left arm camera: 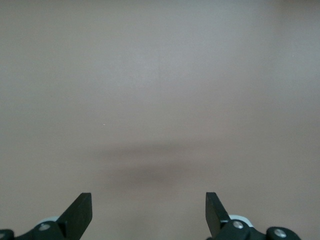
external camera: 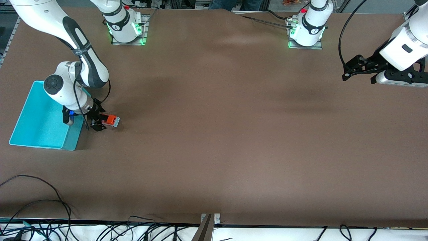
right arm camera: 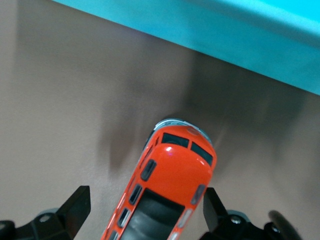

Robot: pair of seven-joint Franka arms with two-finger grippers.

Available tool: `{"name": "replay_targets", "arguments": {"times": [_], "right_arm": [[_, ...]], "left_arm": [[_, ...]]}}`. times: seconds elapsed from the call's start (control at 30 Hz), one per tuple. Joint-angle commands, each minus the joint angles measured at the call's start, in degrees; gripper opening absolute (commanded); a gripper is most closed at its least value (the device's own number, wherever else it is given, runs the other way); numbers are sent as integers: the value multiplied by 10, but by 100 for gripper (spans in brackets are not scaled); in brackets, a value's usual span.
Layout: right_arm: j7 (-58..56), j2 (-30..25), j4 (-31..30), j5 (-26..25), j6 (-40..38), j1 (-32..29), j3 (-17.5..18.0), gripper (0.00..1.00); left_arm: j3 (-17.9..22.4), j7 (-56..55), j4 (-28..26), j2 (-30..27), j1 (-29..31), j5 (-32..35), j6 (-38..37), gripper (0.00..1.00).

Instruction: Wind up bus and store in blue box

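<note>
The right arm came from its base at the table's top edge, bent sharply at the elbow and reached down beside the box [external camera: 40, 115], its wrist hanging over the box's wall nearest the bus. The right gripper [external camera: 98, 121] sat low at the table, fingers spread to either side of the bus [external camera: 110, 119]; in the right wrist view one finger [right arm camera: 75, 210] stood clear of the bus's side with a gap showing, while the other was close against the opposite side, so the gripper [right arm camera: 145, 212] was released, not clamped. The left arm waited, raised over the table's corner at its own end, with the left gripper [external camera: 361, 72] spread wide and holding nothing; the left wrist view showed its gripper [left arm camera: 149, 212] over plain brown table [left arm camera: 160, 90]. The bus lay on the table just beside the box's long wall, apart from it, with a strip of table between them. The box sat at the right arm's end of the table, open-topped, its interior bare where visible. Most of the table between the two arms lay open. The bus [right arm camera: 165, 185] was orange with a dark roof panel, dark windows and a pale silver end facing the box [right arm camera: 210, 35].
</note>
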Motion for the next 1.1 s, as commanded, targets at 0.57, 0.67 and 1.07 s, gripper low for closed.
{"name": "replay_targets", "arguments": {"times": [0.57, 0.67, 1.07], "right_arm": [[-9, -6, -4, 2, 14, -3, 4, 0], [-19, -12, -2, 2, 13, -3, 5, 0], [-146, -82, 9, 7, -48, 0, 8, 0]], "left_arm": [[2, -8, 77, 41, 9, -6, -65, 100], [1, -8, 77, 41, 9, -5, -64, 100], [-1, -8, 70, 40, 8, -4, -44, 100]]}}
